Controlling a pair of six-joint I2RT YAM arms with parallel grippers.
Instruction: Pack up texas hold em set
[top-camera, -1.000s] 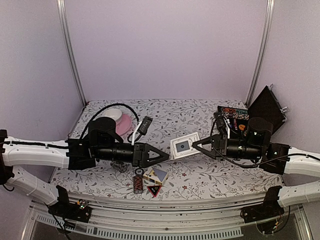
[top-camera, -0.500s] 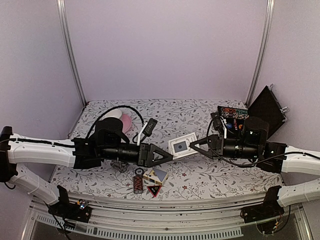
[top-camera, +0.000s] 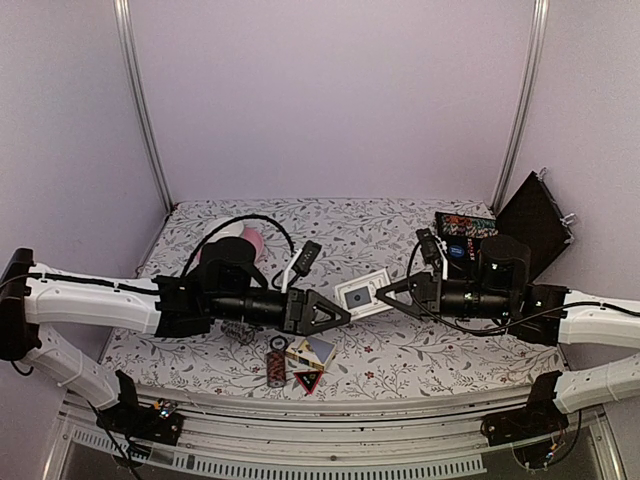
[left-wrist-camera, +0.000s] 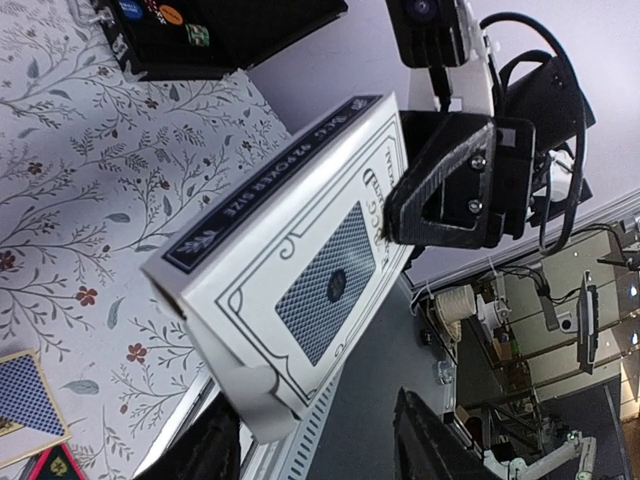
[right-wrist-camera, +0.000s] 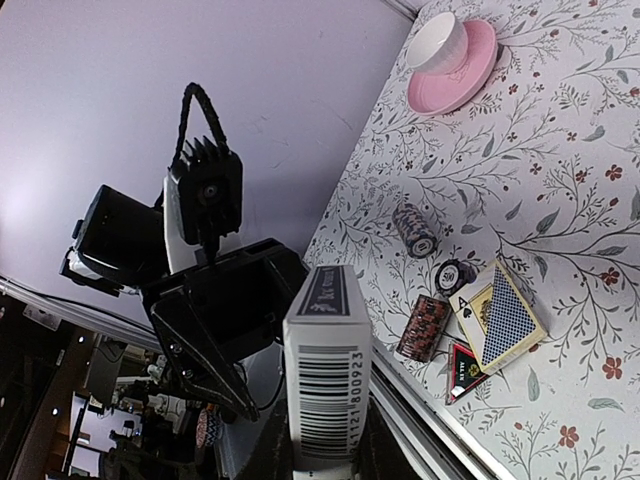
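1. Nearest the arms, at the desk's (top-camera: 420, 350) front edge, lie the loose pieces not yet packed. They are a striped chip roll (top-camera: 277, 371), a second deck (top-camera: 313, 349) showing its blue back, and the red-black triangle marker (top-camera: 308, 381), all close together.
2. Just beyond them, above the desk's middle, the white card box (top-camera: 363, 295) hangs in the air between the two arms. The right jaws are clamped on its right end. The left wrist view shows one dark finger (left-wrist-camera: 450, 185) pressed on the box's face.
3. The left jaws stand apart, and the box's free end lies just ahead of them or between them. I cannot tell whether they touch it.
4. This looks like a hand-over of the deck, or a two-arm regrip, partway through packing.
5. Next, I judge, the left jaws need to close squarely on the free end before the right jaws let go. A slack or skewed grip could drop the box.
6. Farther back on the left sits the pink saucer (right-wrist-camera: 455, 72) with its white cup (right-wrist-camera: 438, 40), which is not part of the set.
7. At the far right the black case (top-camera: 468, 232) lies open, its lid (top-camera: 535, 215) propped against the wall. The deck and the front pieces must end up there.
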